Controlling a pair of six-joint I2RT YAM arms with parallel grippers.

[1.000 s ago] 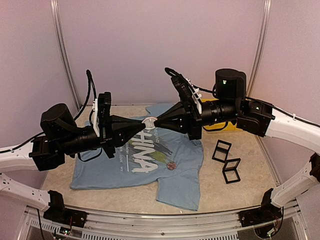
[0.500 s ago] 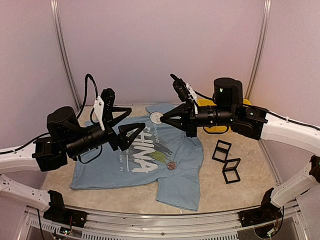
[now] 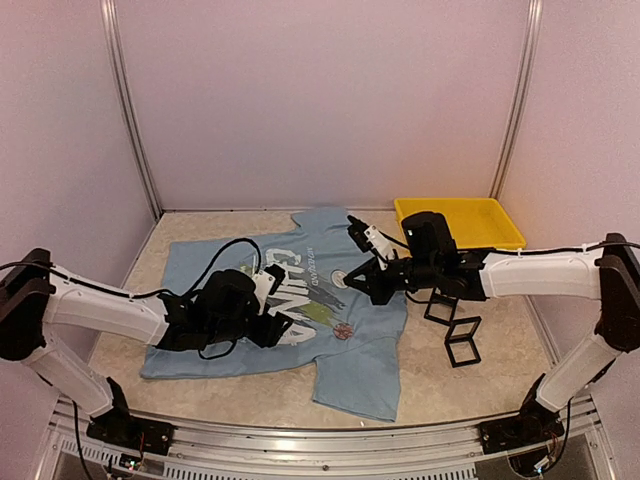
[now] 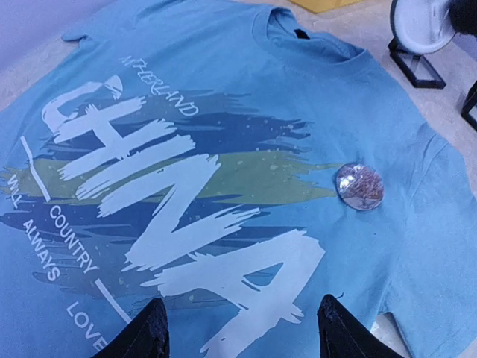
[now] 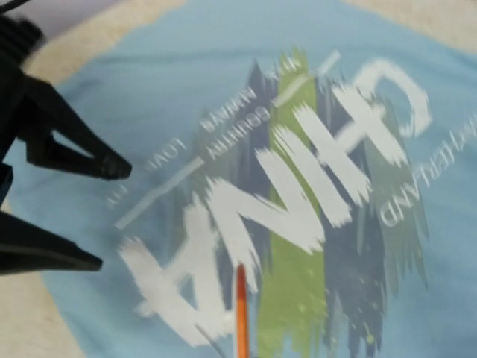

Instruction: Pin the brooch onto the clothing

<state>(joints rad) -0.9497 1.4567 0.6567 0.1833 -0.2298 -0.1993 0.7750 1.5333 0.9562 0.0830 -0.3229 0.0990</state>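
Overhead, shirt: we see the light blue short-sleeved T-shirt with white "CHINA" lettering (image 3: 195,345) lying flat on the beige surface (image 3: 470,390), print up.
Overhead, fingers: the right fingers (image 3: 358,282) pinch a small white round disc (image 3: 339,281), which we take for the brooch, over the shirt beside the print. The left fingers (image 3: 278,325) sit low over the lettering.
Overhead, risk: if nothing pins the cloth down, we expect it to bunch under the brooch and the pin to skate off.
Left wrist, fingers: the left fingers (image 4: 151,332) stand apart and empty above the print. A round silvery badge (image 4: 358,186) rests on the shirt past the green streak.
Left wrist, cut off: the disc (image 4: 419,22) is clipped by the frame. Whether the badge is fastened, we cannot tell.
Right wrist, hidden: its own fingers and the disc are out of frame and the shirt is blurred. We cannot identify a thin orange line (image 5: 241,313).
Right wrist, risk: with the pin unseen, we could press it down closed or at a bad angle.
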